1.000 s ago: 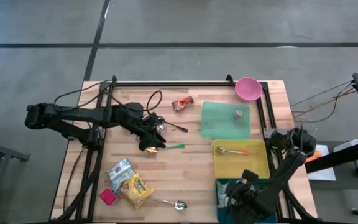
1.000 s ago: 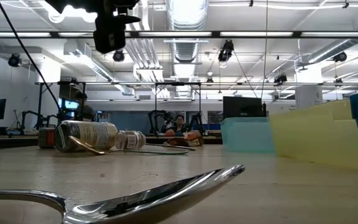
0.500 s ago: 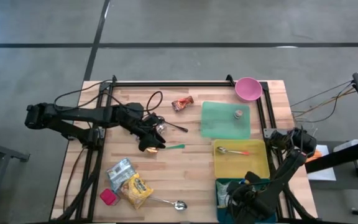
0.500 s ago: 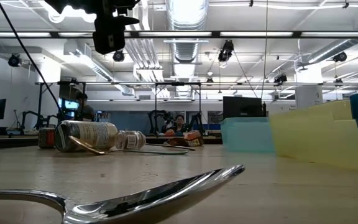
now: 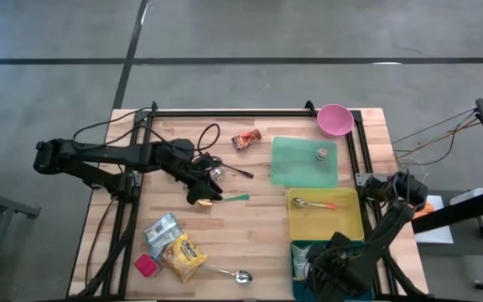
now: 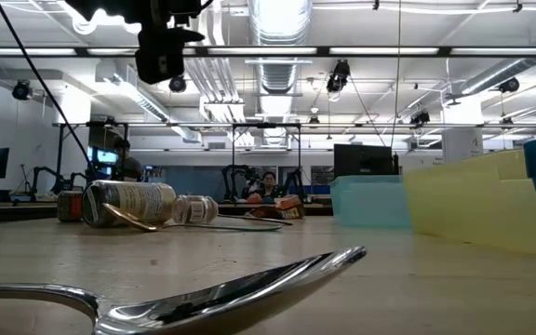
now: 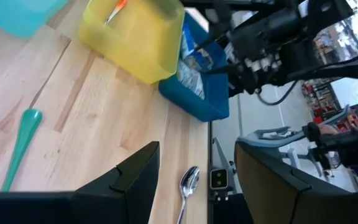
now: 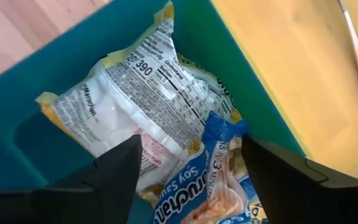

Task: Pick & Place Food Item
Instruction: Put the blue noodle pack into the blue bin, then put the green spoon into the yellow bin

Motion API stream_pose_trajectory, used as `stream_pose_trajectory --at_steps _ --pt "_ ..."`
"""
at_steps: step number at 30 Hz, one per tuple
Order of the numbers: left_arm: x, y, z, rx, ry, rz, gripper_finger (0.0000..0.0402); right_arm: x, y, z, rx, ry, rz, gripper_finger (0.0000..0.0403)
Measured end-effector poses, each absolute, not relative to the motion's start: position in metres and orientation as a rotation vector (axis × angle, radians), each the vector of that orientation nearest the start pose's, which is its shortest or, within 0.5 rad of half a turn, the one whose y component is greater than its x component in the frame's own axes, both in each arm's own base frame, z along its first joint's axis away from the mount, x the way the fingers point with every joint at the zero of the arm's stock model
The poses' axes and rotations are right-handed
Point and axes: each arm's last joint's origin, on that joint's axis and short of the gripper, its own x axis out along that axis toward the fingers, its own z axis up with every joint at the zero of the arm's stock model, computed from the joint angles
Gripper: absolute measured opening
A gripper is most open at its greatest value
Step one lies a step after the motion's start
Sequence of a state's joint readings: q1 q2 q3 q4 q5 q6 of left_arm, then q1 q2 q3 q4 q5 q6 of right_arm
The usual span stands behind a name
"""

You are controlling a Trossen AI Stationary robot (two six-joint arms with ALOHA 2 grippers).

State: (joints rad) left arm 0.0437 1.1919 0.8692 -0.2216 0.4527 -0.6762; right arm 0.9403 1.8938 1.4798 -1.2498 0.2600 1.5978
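Observation:
My right gripper [image 8: 191,143] hangs open over the teal bin [image 8: 17,143] at the table's near right corner, pointing down. Below it a blue soy-sauce noodle packet [image 8: 213,177] lies between the fingers, apart from them, resting partly on a white and yellow packet [image 8: 135,93] on the bin's floor. My left gripper [image 7: 197,149] stands open above the table's middle [image 5: 204,195], nothing between its fingers. More food packets, a silvery one [image 5: 162,229] and a yellow one [image 5: 183,254], lie flat at the near left.
A yellow bin [image 5: 346,220] holding a spoon adjoins the teal bin on its far side. A green bin [image 5: 296,168], pink bowl [image 5: 334,119], red wrapper [image 5: 246,139], green spoon [image 5: 236,198], metal spoon [image 5: 231,274] and pink block [image 5: 145,266] lie around.

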Motion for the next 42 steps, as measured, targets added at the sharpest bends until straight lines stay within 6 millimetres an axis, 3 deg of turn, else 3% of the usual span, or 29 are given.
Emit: stream_pose_trajectory --at_steps 16,26,42 --pt "0.249 -0.002 0.272 -0.799 0.739 -0.173 0.0214 0.208 0.276 0.241 0.403 1.255 -0.541 0.0283" --pt "0.25 -0.014 0.269 -0.696 0.734 -0.091 0.0214 0.208 0.265 0.278 0.428 1.014 -0.557 0.0283" --pt "0.262 -0.018 0.228 -0.643 0.962 0.075 0.0214 0.216 0.246 0.288 0.403 0.856 -0.629 0.0283"
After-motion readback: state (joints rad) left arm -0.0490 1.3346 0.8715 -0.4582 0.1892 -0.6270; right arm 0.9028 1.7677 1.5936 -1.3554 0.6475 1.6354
